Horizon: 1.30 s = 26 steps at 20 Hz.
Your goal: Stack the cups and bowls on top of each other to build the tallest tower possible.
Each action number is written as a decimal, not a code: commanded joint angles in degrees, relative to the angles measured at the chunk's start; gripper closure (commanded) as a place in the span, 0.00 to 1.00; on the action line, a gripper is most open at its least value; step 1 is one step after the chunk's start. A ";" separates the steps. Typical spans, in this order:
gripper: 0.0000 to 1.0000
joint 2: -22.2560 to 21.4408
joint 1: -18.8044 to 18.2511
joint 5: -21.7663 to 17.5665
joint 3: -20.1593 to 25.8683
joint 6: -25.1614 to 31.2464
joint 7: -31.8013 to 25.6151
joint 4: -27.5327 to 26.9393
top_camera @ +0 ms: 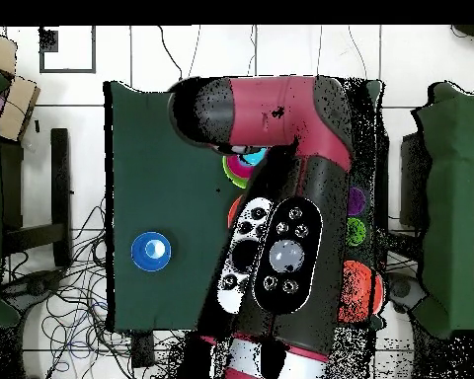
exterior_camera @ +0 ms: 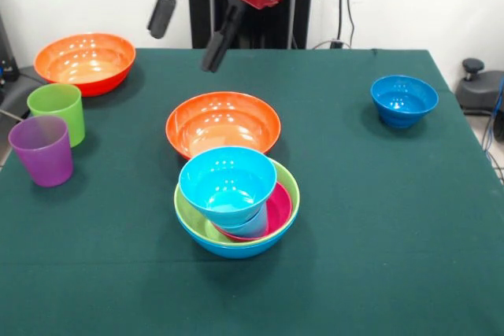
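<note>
Cyan bowl (exterior_camera: 227,182) tilted atop tower (exterior_camera: 236,226)

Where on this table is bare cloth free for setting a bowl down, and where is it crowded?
Free: the wide stretch between the tower and the dark blue bowl, and the whole near edge of the table. Crowded: the side with the purple cup, green cup and orange bowl, and between the middle orange bowl and tower.

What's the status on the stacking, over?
Gripper open, empty, raised over the far table. Tower four pieces, tilted cyan bowl on top. Orange bowl right behind the tower; nothing blocking.
</note>
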 commanded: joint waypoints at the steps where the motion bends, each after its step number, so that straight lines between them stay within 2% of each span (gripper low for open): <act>1: 0.00 2.28 -1.30 -1.34 9.20 -3.52 -10.57 10.28; 8: 0.00 2.18 -0.94 -1.76 9.63 -6.72 -7.39 12.71; 12: 0.00 2.54 -1.44 -2.69 9.90 -10.66 -6.69 14.35; 16: 0.00 0.74 -1.58 -1.62 10.15 -9.99 -6.31 16.77; 26: 0.00 -0.80 -2.97 -3.05 11.17 -18.05 -5.95 23.94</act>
